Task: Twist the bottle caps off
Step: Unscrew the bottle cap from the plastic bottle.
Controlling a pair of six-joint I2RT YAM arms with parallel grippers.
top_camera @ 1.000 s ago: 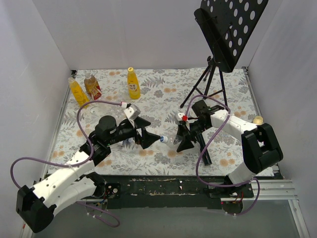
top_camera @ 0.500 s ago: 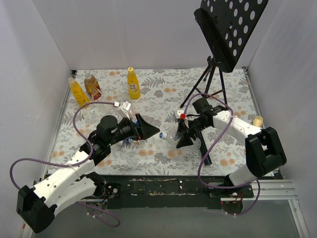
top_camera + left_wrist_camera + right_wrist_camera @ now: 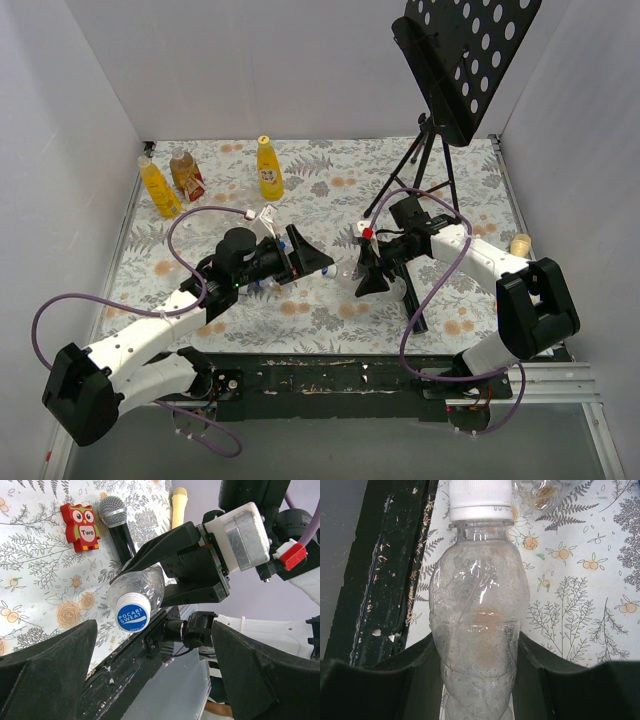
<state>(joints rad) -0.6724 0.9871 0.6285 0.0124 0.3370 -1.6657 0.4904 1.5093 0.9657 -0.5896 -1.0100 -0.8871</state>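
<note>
Right jaws clamp the crinkled clear bottle; left jaws gape wide, facing its round cap.

Clear bottle horizontal, white cap seemingly on.

- "POCARI SWEAT" stands in white capitals on the blue round face of the white-rimmed plastic screw cap that tops the clear plastic bottle. A finer line of print under the brand is too small to read.
- "Two" stands in dark letters on the white belly patch of the red owl-shaped block, which lies on the flower-printed tabletop.
- The red label of the squat brown bottle carries print too small to read.
- Nothing can be read on the tall yellow bottle by the left wall or on the tall yellow bottle further right.
</note>
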